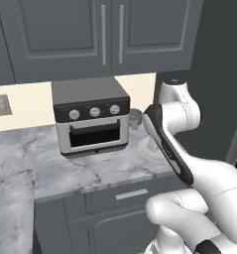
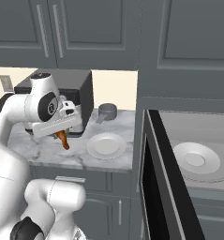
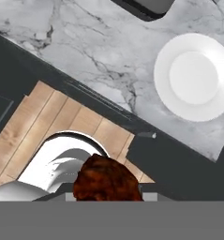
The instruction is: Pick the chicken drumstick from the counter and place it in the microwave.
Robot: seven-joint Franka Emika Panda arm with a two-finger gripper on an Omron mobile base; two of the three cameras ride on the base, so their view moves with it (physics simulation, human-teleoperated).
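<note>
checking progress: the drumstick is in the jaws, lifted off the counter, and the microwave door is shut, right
Not quite: the microwave door stands open, as the right base view shows, with its turntable visible inside. The rest holds: the chicken drumstick hangs in the jaws above the counter.

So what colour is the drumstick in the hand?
Reddish-brown. The chicken drumstick shows best in the hand view, close up; it is orange-brown in the right base view.

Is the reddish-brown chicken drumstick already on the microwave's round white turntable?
No, the reddish-brown chicken drumstick hangs from the gripper above the marble counter; the turntable holds a white plate.
</note>
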